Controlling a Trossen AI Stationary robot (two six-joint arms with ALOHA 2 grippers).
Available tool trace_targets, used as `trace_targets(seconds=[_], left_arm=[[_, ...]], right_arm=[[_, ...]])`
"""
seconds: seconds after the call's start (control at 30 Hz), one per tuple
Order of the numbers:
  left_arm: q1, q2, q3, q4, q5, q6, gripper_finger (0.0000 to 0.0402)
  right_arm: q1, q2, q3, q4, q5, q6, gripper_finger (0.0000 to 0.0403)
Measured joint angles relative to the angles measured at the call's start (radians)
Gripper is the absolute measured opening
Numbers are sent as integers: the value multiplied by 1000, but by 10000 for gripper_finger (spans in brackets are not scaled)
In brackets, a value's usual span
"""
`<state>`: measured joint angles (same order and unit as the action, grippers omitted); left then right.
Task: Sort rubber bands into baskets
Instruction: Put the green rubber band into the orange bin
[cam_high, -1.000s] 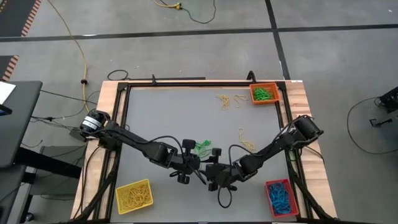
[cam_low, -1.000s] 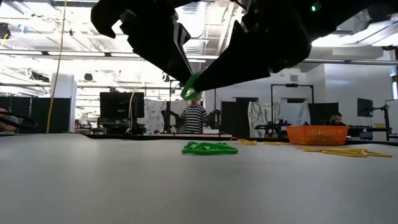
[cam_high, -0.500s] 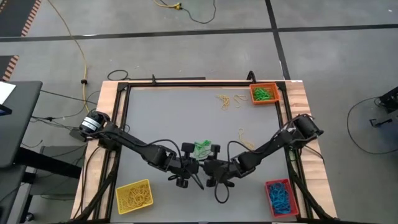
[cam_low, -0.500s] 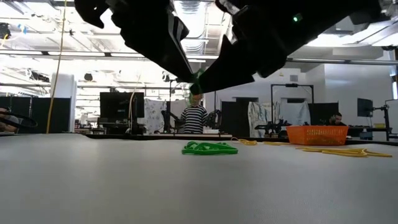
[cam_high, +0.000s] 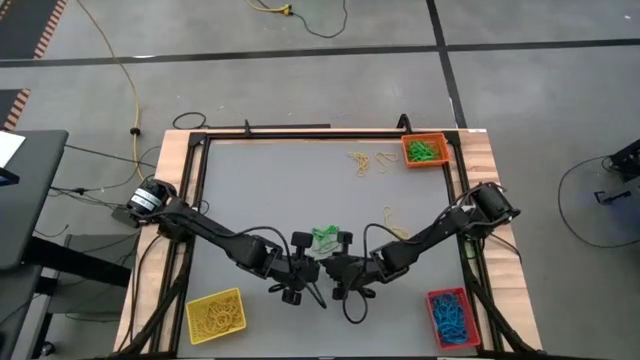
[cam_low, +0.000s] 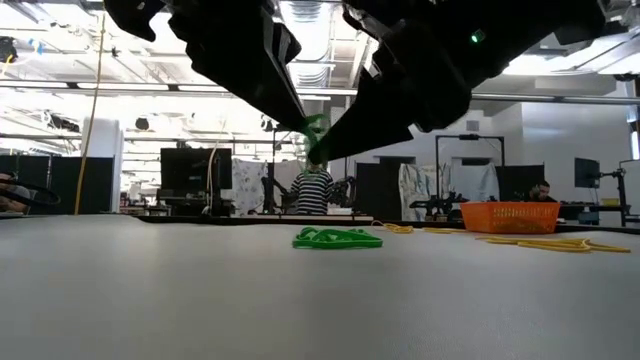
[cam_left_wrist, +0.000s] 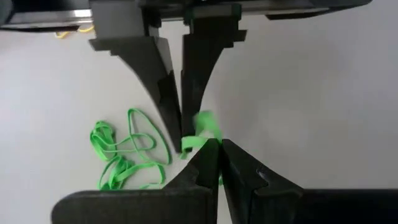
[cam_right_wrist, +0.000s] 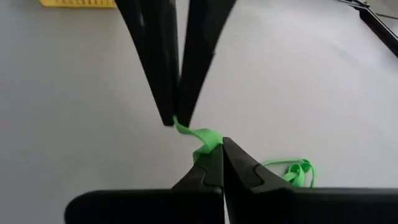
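Open lab hall: workstations, taped concrete floor.

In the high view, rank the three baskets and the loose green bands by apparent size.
1. Yellow basket, largest.
2. Red basket, close behind, so this is unsure.
3. Orange basket.
4. Green bands, smallest, partly hidden by the arms.

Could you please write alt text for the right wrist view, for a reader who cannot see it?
The right gripper and the left gripper meet tip to tip above the grey table, both shut on one green rubber band. More loose green rubber bands lie on the table beside them, and a yellow basket shows farther off.
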<state>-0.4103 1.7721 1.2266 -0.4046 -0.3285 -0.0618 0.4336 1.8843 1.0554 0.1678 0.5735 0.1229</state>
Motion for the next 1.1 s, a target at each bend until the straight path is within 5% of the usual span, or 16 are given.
trace_targets(seconds=[0.27, 0.63, 1.1], left_arm=[[-6, 0, 0, -7, -56, 14, 57], [-3, 0, -1, -9, -107, 49, 167], [98, 0, -84, 27, -104, 76, 181]], right_arm=[[22, -17, 0, -63, 35, 35, 17], [127, -215, 0, -418, 124, 265, 17], [340, -493, 0, -973, -65, 806, 17]])
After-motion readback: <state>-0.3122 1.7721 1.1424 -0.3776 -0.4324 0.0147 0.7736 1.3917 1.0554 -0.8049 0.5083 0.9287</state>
